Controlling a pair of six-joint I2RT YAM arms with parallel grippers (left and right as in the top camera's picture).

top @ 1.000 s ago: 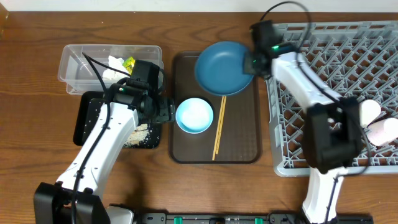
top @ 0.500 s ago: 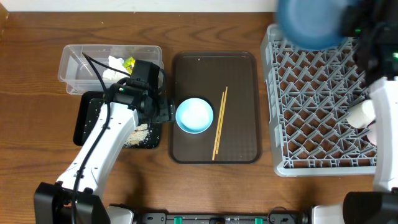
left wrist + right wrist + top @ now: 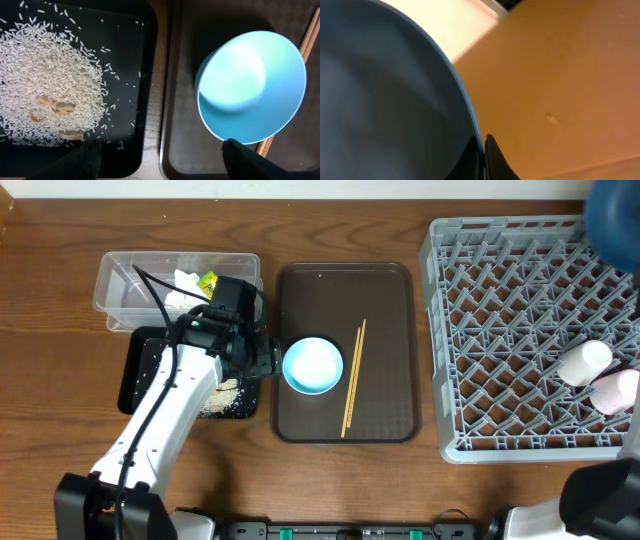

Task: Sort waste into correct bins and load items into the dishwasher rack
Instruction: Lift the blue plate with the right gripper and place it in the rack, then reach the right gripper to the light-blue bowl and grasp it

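plate, dark blue, had left the far end of the brown serving tray and gone right, over the rack. it now sat as a blur at the counter's far right corner, cut off by the frame.

near edge: left arm reached in from the near left. left gripper hung over the seam between black tray and brown tray, jaws wide apart, holding nothing. rice was heaped in the black tray with a few tan scraps i could not identify.

middle: light blue bowl stood upright on the brown tray, just right of the left gripper, with one finger close under its near rim. chopsticks lay just right of the bowl, long axis running near to far. left arm was clearly the nearer one for both.

right side: pale cup and pink cup lay in the rack by its right edge.

far left: clear tub held the tissue and the wrapper.

far right: right gripper was clamped on the plate's rim, fingers pinched thin either side. judgement: the next move turns on the plate over the rack's far right corner, with open pegs lying toward the near left. plate's tilt and height could not be read, and the right arm was mostly out of the overhead view.
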